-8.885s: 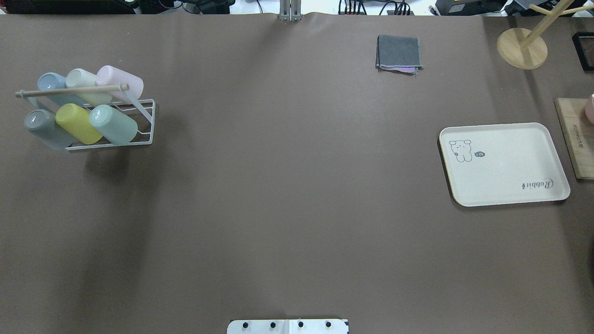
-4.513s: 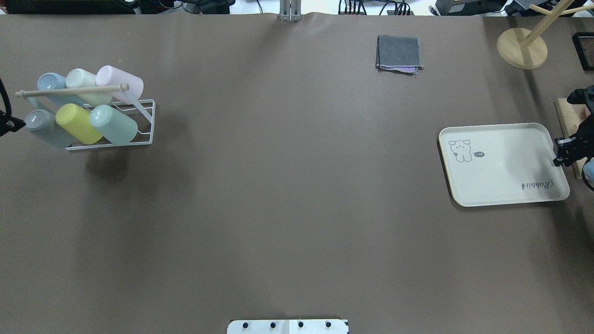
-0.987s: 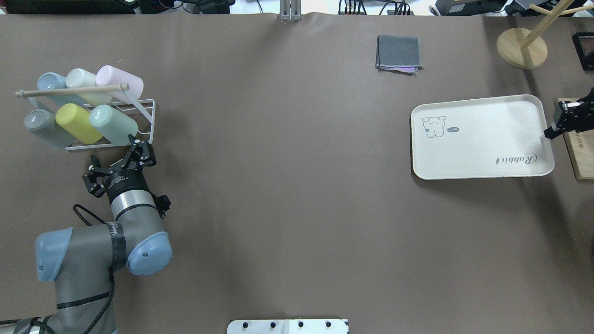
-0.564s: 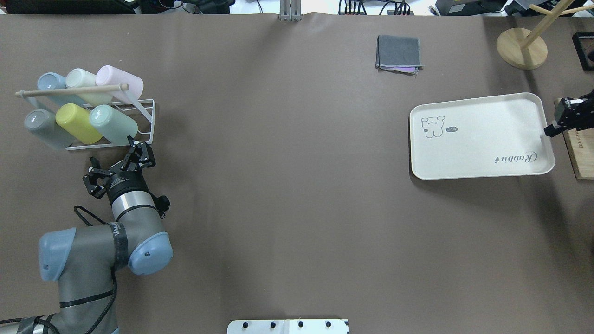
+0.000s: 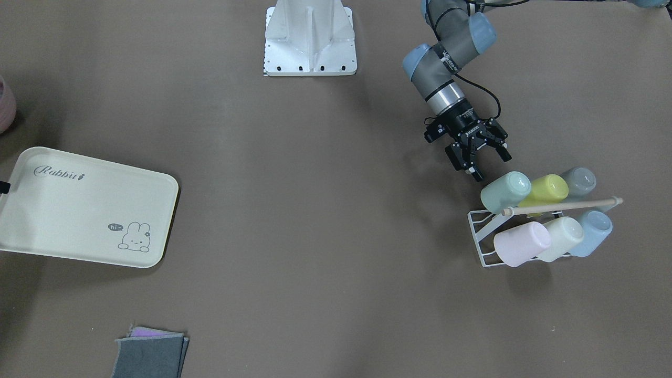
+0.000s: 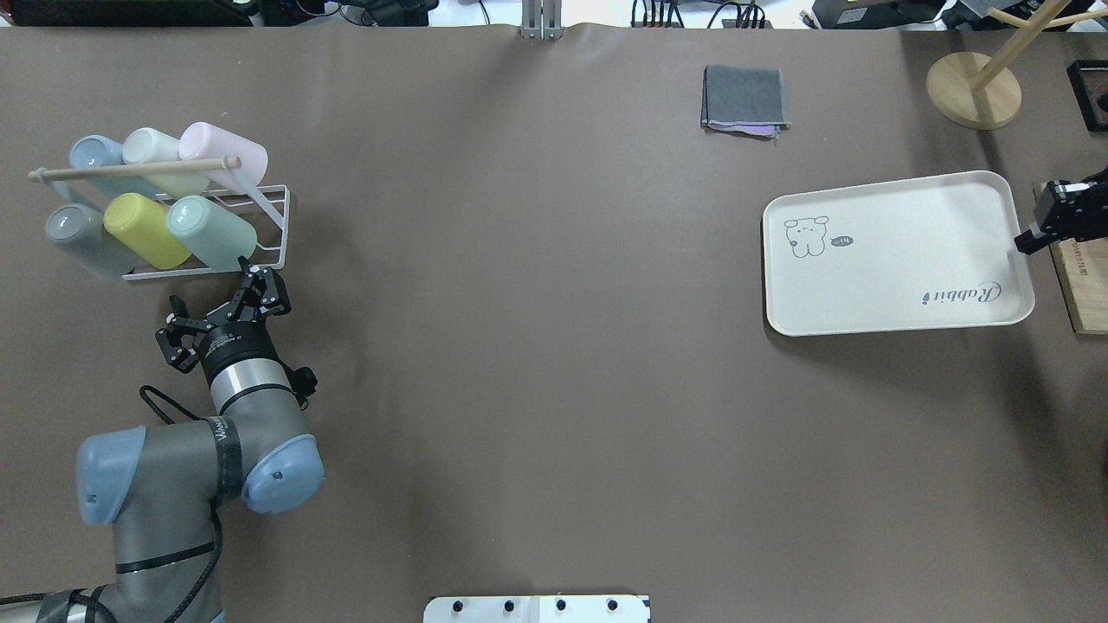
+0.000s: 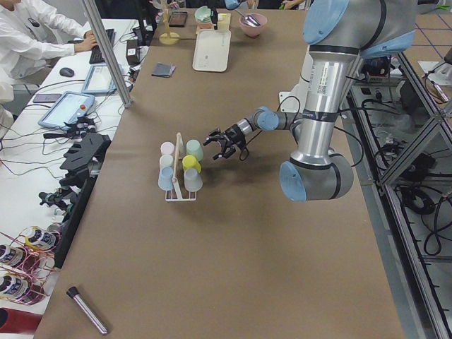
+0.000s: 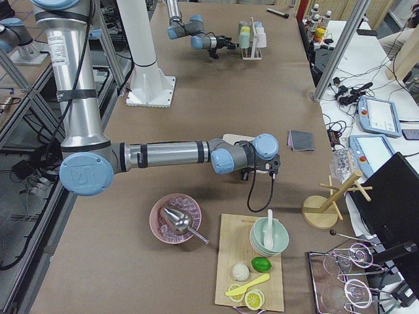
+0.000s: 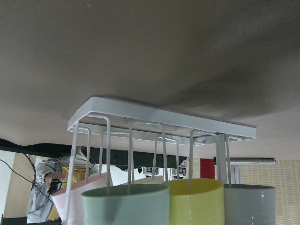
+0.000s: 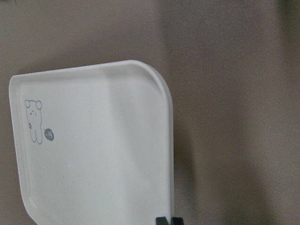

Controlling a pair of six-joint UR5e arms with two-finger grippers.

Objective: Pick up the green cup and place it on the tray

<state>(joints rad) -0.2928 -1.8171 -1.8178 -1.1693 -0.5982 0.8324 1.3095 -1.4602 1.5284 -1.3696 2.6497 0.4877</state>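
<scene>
The pale mint green cup (image 6: 210,232) stands upside down on the white wire rack (image 6: 268,197) at the table's left, at the right end of the front row next to a yellow cup (image 6: 145,229). It also shows in the front-facing view (image 5: 505,191) and the left wrist view (image 9: 125,204). My left gripper (image 6: 218,303) is open and empty, just short of the cup's bottom end. The cream tray (image 6: 900,277) is at the right. My right gripper (image 6: 1023,245) is shut on the tray's right rim (image 10: 169,187).
The rack also holds grey, blue, cream and pink cups under a wooden rod (image 6: 130,169). A folded grey cloth (image 6: 744,97) lies at the back. A wooden stand (image 6: 974,86) and a wooden board (image 6: 1082,285) are at the right edge. A pink bowl (image 8: 175,219) sits near the board.
Both arms have come into view. The right gripper has taken the tray's rim and lifted the tray and moved it left and toward the back. The left gripper has crept closer to the rack.
</scene>
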